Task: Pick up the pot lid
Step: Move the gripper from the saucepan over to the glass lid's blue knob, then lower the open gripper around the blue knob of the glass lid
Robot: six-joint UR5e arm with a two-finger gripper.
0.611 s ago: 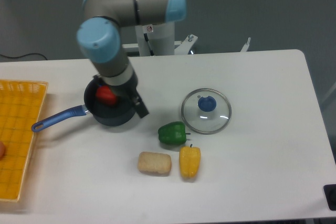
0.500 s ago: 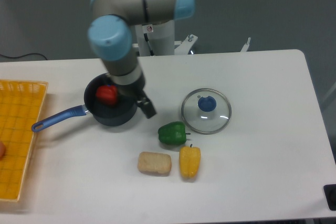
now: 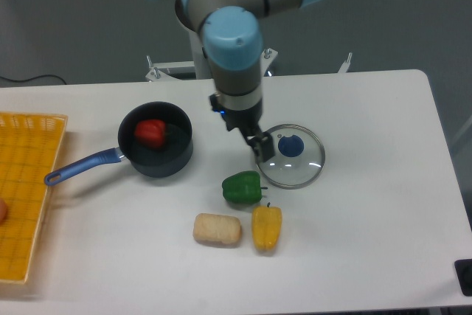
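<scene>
Holding gripper (image 3: 246,135) jaws spread, released, up-left of pot lid (image 3: 298,170) in camera view, overlapping its rim with one fingertip. Seeing lid lying flat on table (image 3: 376,204), blue knob (image 3: 291,146) up. Not resolving height gap.

Pan (image 3: 161,165) (object (image 3: 150,133) inside) between basket (image 3: 26,182), left, and pot lid (image 3: 295,174), right.
</scene>
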